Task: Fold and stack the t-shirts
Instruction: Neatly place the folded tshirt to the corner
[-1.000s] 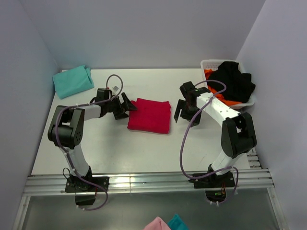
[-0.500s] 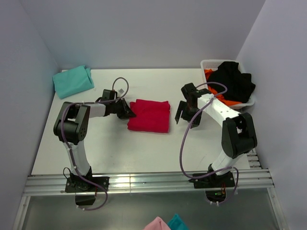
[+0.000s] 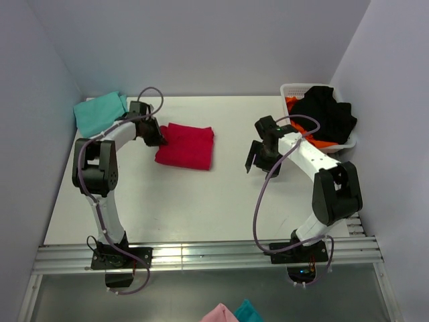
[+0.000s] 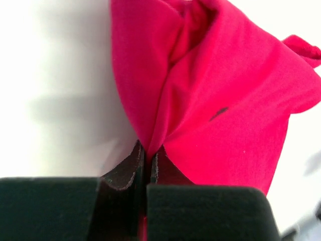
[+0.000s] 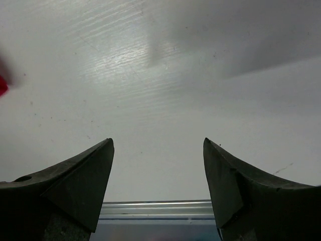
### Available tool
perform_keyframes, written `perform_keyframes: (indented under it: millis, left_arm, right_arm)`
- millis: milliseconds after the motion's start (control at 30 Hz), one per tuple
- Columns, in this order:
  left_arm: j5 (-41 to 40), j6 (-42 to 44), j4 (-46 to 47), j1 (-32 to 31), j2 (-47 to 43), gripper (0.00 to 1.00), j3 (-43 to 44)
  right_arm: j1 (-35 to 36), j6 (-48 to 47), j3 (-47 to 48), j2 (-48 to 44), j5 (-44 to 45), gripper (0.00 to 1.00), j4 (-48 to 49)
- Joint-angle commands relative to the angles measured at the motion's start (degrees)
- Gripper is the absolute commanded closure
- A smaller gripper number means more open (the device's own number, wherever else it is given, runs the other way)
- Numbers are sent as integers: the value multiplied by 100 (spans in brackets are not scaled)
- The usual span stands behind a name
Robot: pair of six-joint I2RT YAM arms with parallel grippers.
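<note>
Left claw (image 4: 146, 150): clenched on folded crimson t-shirt (image 3: 188, 146) edge. Right claw (image 5: 158, 144): released, above bench (image 3: 201, 194). Teal t-shirt (image 3: 100, 113): far-left corner.

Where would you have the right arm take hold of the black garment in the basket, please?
Pinch the raised bunch at the top of the black garment, coming straight down: it heaps above the white basket rim, whose walls would probably block any sideways approach.

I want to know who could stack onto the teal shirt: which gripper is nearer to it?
Left. The left gripper, shut on the red shirt, sits close beside the teal shirt; the right gripper hangs open far off on the other side, by the basket.
</note>
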Motion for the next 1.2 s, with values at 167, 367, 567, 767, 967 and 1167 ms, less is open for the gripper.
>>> perform_keyframes:
  millis: [167,367,567,767,967,1167]
  left_arm:
    - [-885,519,-1191,519,374,100,2017]
    - [-815,563,-1674,1097,1208,100,3763]
    - [-543,379,-1763,1784,1624,100,5254]
    - [-166,177,-1658,2978,1632,100,5483]
    - [169,10,-1605,3761,1808,100,5325]
    - [257,-123,-1780,4210,2370,12,5333]
  right_arm:
    - [-51,102,-430,-756,-31,22,132]
    - [-51,67,-800,-1011,-101,23,114]
    - [-51,-74,-976,-1169,-31,23,-61]
    - [-42,-205,-1318,-1196,4,24,-18]
    - [-51,-302,-1301,-1064,-22,24,-17]
    - [-42,-460,-862,-923,4,24,-228]
